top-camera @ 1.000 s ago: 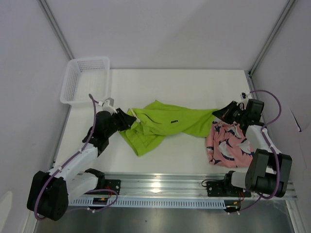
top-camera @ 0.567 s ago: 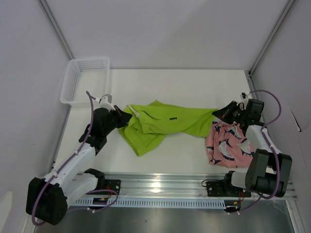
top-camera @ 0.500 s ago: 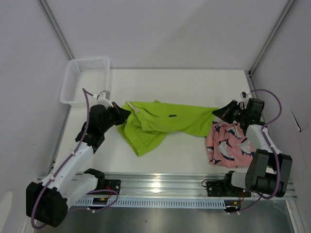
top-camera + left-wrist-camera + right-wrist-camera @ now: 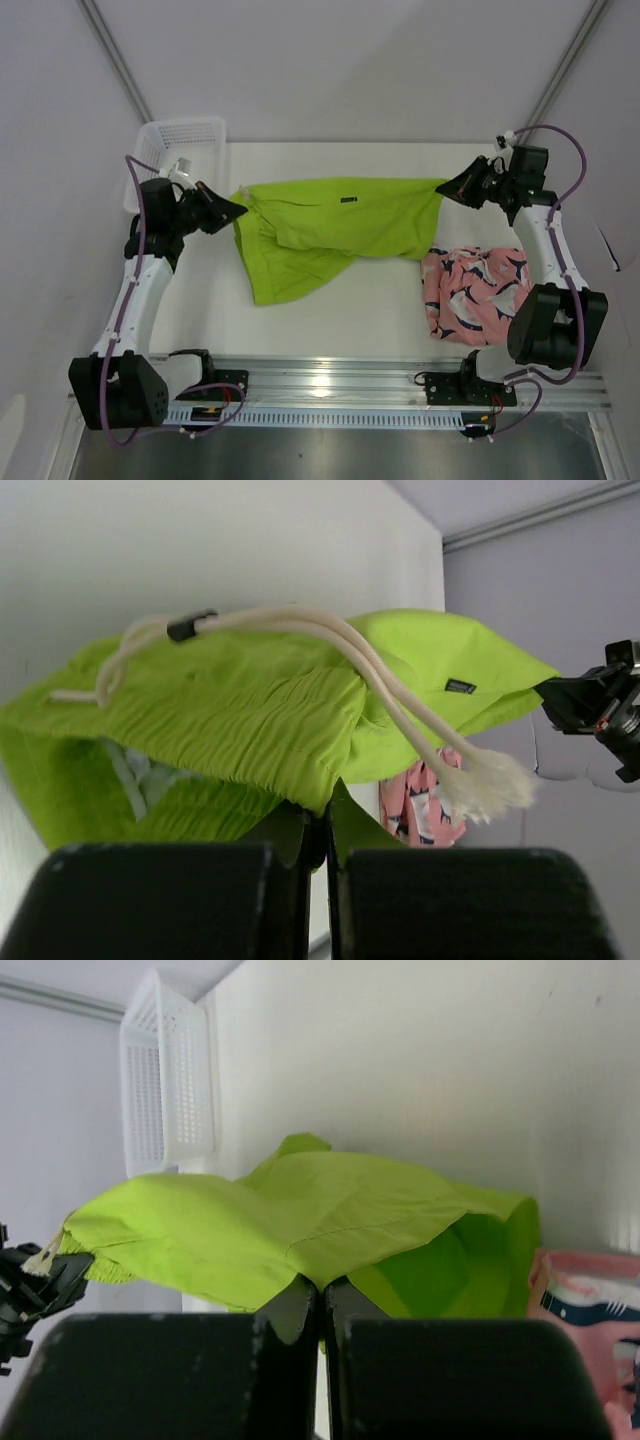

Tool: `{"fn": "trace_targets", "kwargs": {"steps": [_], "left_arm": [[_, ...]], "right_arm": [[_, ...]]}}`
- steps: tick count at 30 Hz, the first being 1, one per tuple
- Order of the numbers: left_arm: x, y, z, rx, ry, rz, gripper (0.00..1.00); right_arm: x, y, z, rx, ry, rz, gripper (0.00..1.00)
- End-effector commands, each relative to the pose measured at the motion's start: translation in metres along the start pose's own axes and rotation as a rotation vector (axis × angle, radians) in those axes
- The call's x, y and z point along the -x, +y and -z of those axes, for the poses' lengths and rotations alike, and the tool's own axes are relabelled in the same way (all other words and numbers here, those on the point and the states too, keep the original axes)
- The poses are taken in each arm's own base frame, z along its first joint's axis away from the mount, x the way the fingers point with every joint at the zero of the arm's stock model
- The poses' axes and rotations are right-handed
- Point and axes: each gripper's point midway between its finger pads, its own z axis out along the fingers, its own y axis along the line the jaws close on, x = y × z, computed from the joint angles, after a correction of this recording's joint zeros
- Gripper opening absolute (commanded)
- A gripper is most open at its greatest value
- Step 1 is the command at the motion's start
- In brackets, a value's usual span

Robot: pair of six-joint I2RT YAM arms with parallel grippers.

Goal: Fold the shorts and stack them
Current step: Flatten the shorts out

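The left end effector (image 4: pixel 238 208) and the right end effector (image 4: pixel 443 188) are each clamped on one end of the single green shorts (image 4: pixel 330 225), which are stretched between them. One pink shorts (image 4: pixel 470 295) lies at 4 o'clock on the surface (image 4: pixel 400 320), and one basket (image 4: pixel 175 135) stands at 10 o'clock.

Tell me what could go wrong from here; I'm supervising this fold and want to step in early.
1. The left fingers and right fingers each pinch only a thin edge of the lime green shorts stretched between them; either corner may slip out.
2. One leg sags crumpled below the held edge and may fold under crookedly when lowered.
3. The loose drawstring dangles by the left fingers and could snag.
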Motion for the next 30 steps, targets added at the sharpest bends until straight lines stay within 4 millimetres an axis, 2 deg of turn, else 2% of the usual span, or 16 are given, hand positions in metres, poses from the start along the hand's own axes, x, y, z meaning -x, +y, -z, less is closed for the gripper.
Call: {"fn": "trace_targets", "kwargs": {"steps": [1,2,5,10,15,16,19,21,23,24,26,27,28,30], "left_arm": [[0.005,-0.03,0.023,-0.059,0.021,-0.014,0.0],[0.006,-0.032,0.026,-0.061,0.024,-0.021,0.0],[0.017,-0.064,0.047,-0.178,0.03,-0.062,0.0],[0.019,-0.088,0.063,-0.253,0.08,-0.062,0.0],[0.041,-0.079,0.061,-0.309,0.091,0.071,0.0],[0.045,-0.081,0.063,-0.315,0.09,0.063,0.0],[0.051,-0.067,0.062,-0.25,0.082,0.051,0.0],[0.054,-0.058,0.061,-0.229,0.08,0.051,0.0],[0.054,-0.052,0.06,-0.223,0.087,0.056,0.0],[0.054,-0.048,0.058,-0.211,0.085,0.046,0.0],[0.055,-0.037,0.054,-0.156,0.07,0.047,0.0],[0.054,-0.032,0.053,-0.136,0.062,0.024,0.0],[0.054,-0.027,0.052,-0.112,0.059,0.021,0.0],[0.051,-0.01,0.05,-0.036,0.047,-0.001,0.0]], "right_arm": [[-0.005,0.009,0.02,-0.033,0.008,0.021,0.0],[-0.003,0.015,0.026,-0.01,-0.003,0.037,0.0],[0.003,0.035,0.04,0.092,-0.027,0.072,0.0],[0.009,0.058,0.052,0.197,-0.039,0.075,0.0],[0.017,0.056,0.039,0.193,0.044,-0.049,0.0],[0.012,0.046,0.031,0.177,0.094,-0.082,0.0],[0.007,0.04,0.024,0.17,0.122,-0.077,0.0],[-0.005,0.035,0.02,0.201,0.16,-0.102,0.0],[-0.006,0.037,0.016,0.256,0.156,-0.101,0.0],[-0.017,0.035,0.012,0.274,0.184,-0.117,0.0],[-0.025,0.032,0.004,0.277,0.193,-0.092,0.0],[-0.037,0.035,-0.004,0.28,0.222,-0.078,0.0],[-0.051,0.026,-0.012,0.257,0.242,-0.085,0.0],[-0.081,0.022,-0.027,0.247,0.302,-0.073,0.0]]}}
